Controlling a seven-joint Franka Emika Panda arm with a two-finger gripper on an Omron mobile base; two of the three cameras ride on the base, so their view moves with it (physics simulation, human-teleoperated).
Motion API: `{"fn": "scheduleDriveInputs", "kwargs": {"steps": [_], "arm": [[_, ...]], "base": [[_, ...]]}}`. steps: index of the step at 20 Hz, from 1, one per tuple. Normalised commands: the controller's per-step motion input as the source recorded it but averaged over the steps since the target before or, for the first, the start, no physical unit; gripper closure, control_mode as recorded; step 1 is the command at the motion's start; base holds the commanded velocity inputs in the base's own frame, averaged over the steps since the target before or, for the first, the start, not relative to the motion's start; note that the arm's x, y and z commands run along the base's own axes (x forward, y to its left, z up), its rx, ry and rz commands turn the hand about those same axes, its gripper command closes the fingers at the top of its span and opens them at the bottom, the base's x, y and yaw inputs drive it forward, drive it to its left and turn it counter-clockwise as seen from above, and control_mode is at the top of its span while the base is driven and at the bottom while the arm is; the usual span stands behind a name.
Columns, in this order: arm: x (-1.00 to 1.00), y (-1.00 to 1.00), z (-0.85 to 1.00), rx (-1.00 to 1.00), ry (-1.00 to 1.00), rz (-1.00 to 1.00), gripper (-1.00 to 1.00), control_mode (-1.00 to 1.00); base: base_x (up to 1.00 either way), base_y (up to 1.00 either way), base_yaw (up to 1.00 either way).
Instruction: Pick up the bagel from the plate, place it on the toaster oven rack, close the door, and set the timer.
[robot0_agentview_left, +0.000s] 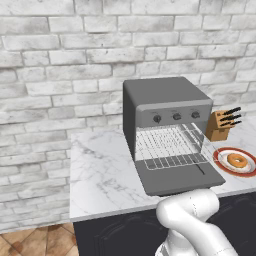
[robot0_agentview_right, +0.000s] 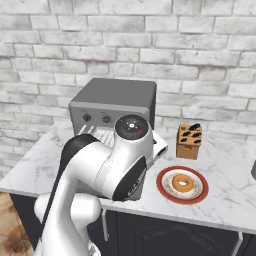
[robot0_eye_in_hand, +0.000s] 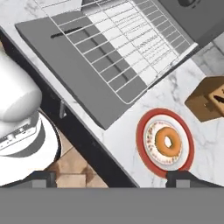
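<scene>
The bagel (robot0_agentview_left: 237, 160) (robot0_agentview_right: 182, 183) (robot0_eye_in_hand: 168, 142), a golden-brown ring, lies on the red-rimmed white plate (robot0_agentview_left: 218, 156) (robot0_agentview_right: 161, 186) (robot0_eye_in_hand: 139, 135), right of the toaster oven (robot0_agentview_left: 165, 95) (robot0_agentview_right: 117, 97). The door (robot0_agentview_left: 175, 182) (robot0_eye_in_hand: 74, 74) hangs open and flat, black handle at its front edge. The wire toaster oven rack (robot0_agentview_left: 170, 150) (robot0_eye_in_hand: 122, 48) is slid out over the door. In the hand view my gripper (robot0_eye_in_hand: 113, 180) is open and empty, hovering well above the counter's front edge. The bagel is below it, nearer the right fingertip (robot0_eye_in_hand: 188, 178).
A wooden knife block (robot0_agentview_left: 220, 125) (robot0_agentview_right: 190, 141) (robot0_eye_in_hand: 210, 98) stands behind the plate. Three knobs (robot0_agentview_left: 176, 116) line the oven's front above the cavity. The brick wall backs the marble counter (robot0_agentview_left: 100, 170). My arm's elbow (robot0_agentview_right: 132, 127) hides part of the oven in the right base view.
</scene>
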Motion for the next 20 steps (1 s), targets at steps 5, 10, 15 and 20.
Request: {"fn": "scheduleDriveInputs", "kwargs": {"steps": [5, 10, 15, 20], "arm": [[0.07, -0.94, -0.21, 0.07, 0.0, 0.35, -1.0, -1.0], [0.35, -0.62, -0.3, 0.0, 0.0, 0.4, -1.0, -1.0], [0.36, -0.11, -0.36, -0.03, 0.0, 0.37, -1.0, -1.0], [0.15, 0.0, -0.51, -0.11, -0.03, 0.23, -1.0, -1.0]], "base": [[0.0, 0.0, 0.0], [0.0, 0.0, 0.0], [0.0, 0.0, 0.0], [0.0, 0.0, 0.0]]}}
